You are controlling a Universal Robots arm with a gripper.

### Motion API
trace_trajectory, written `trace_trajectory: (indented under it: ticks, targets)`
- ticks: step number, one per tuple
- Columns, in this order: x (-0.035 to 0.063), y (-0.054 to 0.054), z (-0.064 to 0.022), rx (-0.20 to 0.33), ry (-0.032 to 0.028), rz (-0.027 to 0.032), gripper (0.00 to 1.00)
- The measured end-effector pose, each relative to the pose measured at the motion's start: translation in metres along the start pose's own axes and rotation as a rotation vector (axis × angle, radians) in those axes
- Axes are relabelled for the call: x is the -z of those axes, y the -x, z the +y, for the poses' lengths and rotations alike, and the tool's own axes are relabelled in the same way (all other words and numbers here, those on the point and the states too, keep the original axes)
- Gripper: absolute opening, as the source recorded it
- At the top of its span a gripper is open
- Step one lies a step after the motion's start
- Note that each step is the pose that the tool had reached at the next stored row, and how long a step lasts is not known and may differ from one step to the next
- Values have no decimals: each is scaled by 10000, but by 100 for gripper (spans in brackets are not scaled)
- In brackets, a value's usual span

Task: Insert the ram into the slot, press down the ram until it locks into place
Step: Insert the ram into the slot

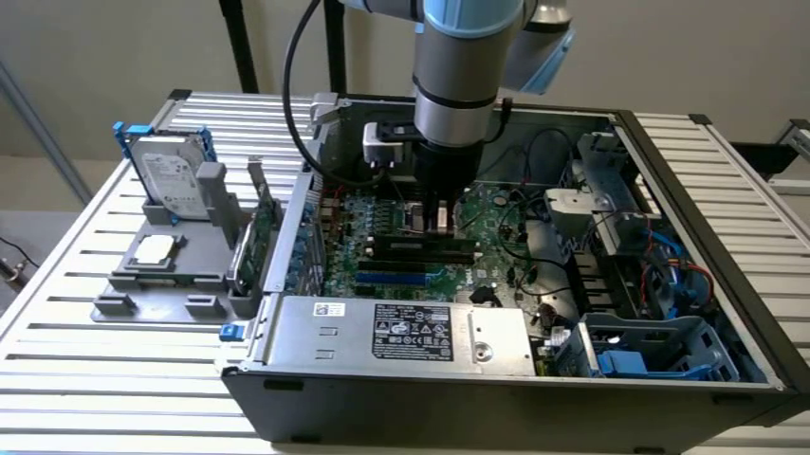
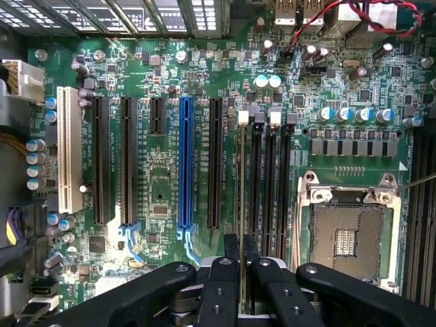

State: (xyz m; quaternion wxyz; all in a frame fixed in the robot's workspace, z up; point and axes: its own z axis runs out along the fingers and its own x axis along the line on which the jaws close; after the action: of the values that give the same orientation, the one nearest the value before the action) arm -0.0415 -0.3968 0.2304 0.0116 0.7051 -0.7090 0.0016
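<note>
1 ram [image 2: 243,191] clamped edge-on in the pincer [image 2: 242,246], between its tips, lined up along 1 slot [image 2: 243,117]; can't tell if seated.

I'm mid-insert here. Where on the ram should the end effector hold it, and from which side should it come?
Take the ram by its upper long edge, near mid-length. Come straight down from above and clamp its two flat faces. It stands on edge, thin and long, in line with the slot, so that edge is the free part. The end effector appears to hold it this way.
</note>
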Motion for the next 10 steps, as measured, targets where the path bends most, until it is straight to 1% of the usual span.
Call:
trace_trajectory:
  ticks: [6,10]
  targets:
    - [-16,2,0,-1,1,34,14]
    - [-20,8,0,-6,-1,35,14]
